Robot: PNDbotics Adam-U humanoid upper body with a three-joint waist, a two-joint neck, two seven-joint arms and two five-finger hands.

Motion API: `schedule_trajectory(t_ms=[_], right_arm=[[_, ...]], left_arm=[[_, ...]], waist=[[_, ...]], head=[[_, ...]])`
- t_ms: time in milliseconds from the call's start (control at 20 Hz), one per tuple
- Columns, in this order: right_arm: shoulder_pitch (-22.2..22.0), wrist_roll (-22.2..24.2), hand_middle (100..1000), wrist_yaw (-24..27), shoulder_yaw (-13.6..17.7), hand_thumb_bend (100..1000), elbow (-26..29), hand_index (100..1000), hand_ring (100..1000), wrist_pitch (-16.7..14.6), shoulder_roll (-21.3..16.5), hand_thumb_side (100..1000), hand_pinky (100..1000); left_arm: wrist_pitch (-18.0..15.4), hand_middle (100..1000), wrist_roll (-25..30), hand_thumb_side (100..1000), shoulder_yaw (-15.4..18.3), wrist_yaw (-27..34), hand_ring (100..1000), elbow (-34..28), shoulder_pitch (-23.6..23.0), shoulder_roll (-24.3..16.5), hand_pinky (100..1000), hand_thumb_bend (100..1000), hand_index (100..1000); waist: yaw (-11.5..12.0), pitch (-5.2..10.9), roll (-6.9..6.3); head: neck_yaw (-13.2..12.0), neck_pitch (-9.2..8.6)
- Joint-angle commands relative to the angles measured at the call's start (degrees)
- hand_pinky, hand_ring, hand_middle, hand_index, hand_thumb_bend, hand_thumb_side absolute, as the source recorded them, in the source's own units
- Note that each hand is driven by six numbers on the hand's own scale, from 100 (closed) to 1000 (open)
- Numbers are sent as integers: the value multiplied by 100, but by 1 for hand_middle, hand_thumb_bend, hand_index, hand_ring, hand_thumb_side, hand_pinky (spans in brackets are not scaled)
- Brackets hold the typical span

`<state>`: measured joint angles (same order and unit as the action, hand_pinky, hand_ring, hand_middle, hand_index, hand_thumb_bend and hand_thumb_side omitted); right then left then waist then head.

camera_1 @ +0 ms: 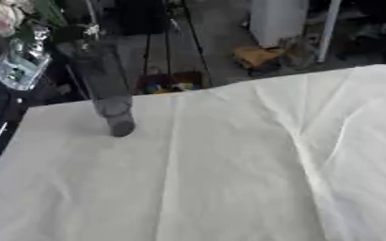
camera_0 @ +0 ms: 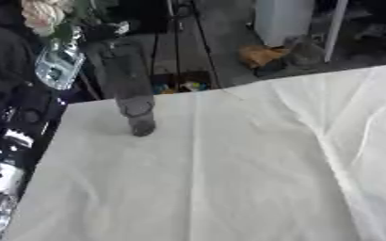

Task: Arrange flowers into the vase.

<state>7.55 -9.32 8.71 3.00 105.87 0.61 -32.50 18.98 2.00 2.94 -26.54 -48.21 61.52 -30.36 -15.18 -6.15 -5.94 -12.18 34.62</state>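
We see a dark grey vase (camera_0: 130, 84) standing near the far left corner of the white-clothed surface (camera_0: 229, 179), its long axis tilted, base on the cloth and mouth leaning up toward the far left. Beyond that corner, a pale flower (camera_0: 44, 14) in clear wrapping (camera_0: 58, 63) hangs above and left of the vase's mouth. No writing is legible. Our left arm (camera_0: 3, 174) shows at the left edge; its fingers we cannot tell.

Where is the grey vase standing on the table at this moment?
The grey vase stands at the far left of the white tablecloth, near the table's back edge, in both eye views. The pale flowers show up-left of it, beyond the table edge.
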Motion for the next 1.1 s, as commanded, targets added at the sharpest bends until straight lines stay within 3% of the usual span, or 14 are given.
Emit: schedule_trajectory(t_ms=[50,1100], right_arm=[[32,9,672,10,66,100,39,852,763,-3,-124,889,802],[-3,27,671,8,66,100,15,854,764,-4,-89,893,800]], left_arm=[[-3,800,138,523,50,-228,713,-32,99,-253,783,813,710],[-124,804,762,531,-38,-564,736,12,-64,-245,809,830,732]], waist=[[12,68,40],[78,61,87]], head=[[14,4],[63,13]])
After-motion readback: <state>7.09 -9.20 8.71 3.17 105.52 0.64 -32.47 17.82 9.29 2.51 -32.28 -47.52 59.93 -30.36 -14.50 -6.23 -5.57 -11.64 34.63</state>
